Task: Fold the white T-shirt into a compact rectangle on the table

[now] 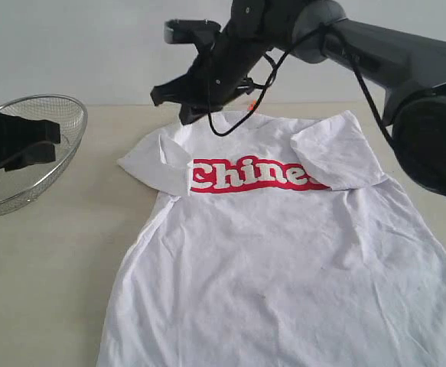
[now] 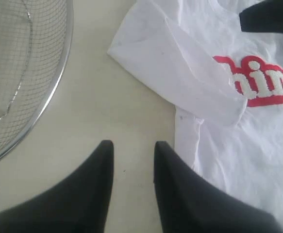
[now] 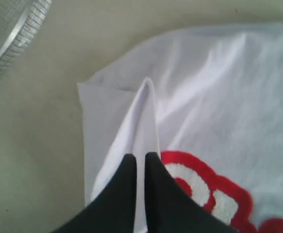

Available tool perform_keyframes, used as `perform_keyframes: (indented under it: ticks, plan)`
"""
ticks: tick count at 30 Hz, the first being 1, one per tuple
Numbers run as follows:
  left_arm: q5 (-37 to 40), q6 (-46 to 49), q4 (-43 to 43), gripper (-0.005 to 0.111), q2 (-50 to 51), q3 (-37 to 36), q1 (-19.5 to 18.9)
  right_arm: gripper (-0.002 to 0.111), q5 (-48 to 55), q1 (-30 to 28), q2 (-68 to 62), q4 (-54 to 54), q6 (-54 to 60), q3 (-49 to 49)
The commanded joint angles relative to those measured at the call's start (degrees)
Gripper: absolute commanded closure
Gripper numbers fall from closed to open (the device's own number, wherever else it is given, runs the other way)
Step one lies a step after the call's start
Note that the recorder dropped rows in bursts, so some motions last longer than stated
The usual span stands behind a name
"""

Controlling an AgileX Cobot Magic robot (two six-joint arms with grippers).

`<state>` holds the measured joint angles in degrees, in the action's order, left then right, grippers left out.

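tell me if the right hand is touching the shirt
Not touching. The right wrist view shows the right hand shut above a fold of the shirt, with no cloth pinched in it.

a round wire mesh basket (image 1: pixel 63 122) with a shiny rim sits at the exterior view's left.
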<state>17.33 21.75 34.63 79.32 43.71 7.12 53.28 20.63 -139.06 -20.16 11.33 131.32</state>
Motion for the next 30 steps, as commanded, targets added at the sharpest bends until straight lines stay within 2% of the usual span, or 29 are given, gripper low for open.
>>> perform_keyframes:
  ticks: [1,3,5,7,8,16,23,30]
  plan:
    - [-0.7,0.4,0.3,0.079,-0.6,-0.2,-0.1,0.089,-2.1,0.4,-0.3,0.4,2.9,0.2]
    - [-0.7,0.4,0.3,0.079,-0.6,-0.2,-0.1,0.067,-1.9,0.5,-0.9,0.4,2.9,0.2]
    - [-0.7,0.4,0.3,0.079,-0.6,-0.2,-0.1,0.037,-1.5,0.7,-1.7,-0.1,2.9,0.2]
    - [-0.8,0.4,0.3,0.079,-0.6,-0.2,-0.1,0.019,-1.4,1.2,-2.5,-0.1,3.3,0.2]
    - [-0.8,0.4,0.3,0.079,-0.6,-0.2,-0.1,0.017,-1.4,1.6,-2.8,0.1,3.3,0.2]
    - [-0.8,0.4,0.3,0.079,1.7,-0.2,-0.1,0.017,-3.0,3.6,-4.4,2.0,4.0,0.2]
    - [-0.6,0.4,0.5,0.079,2.8,-0.2,-0.1,0.038,-1.6,3.6,-4.7,7.3,2.7,0.0]
    - [-0.8,0.4,0.5,0.079,2.8,-0.2,-0.1,0.038,0.7,3.8,-6.7,6.0,2.7,0.0]
